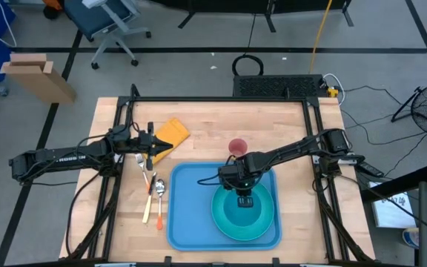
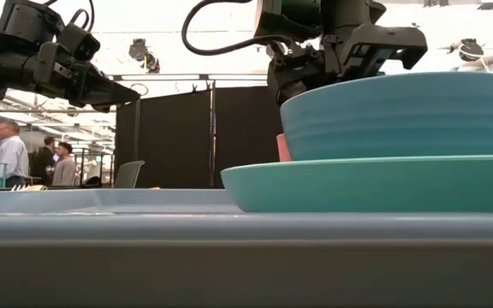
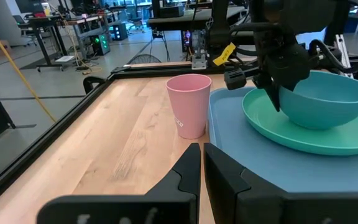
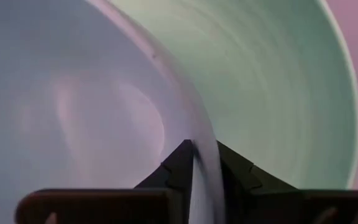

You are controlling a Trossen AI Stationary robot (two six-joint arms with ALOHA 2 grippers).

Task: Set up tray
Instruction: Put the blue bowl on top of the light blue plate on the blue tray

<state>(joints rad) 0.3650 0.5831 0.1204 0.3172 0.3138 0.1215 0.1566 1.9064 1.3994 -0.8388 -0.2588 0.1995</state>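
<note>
The blue tray [image 1: 191,215] lies at the near edge of the wooden surface [image 1: 206,137], long side running left to right. A plate [image 1: 262,226] with a bowl [image 1: 245,211] sits on its right part. The right claw [image 1: 245,199] is right above it, fingers narrow around the bowl's rim. The left claw [image 1: 154,143] waits farther left, pinched together and empty. No writing can be read.

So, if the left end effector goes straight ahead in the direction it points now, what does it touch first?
Probably the pink cup. In the left wrist view it stands almost directly ahead of the shut left end effector, beside the blue tray. Depth is unclear, and the end effector seems raised above the table, so it could pass over.
</note>
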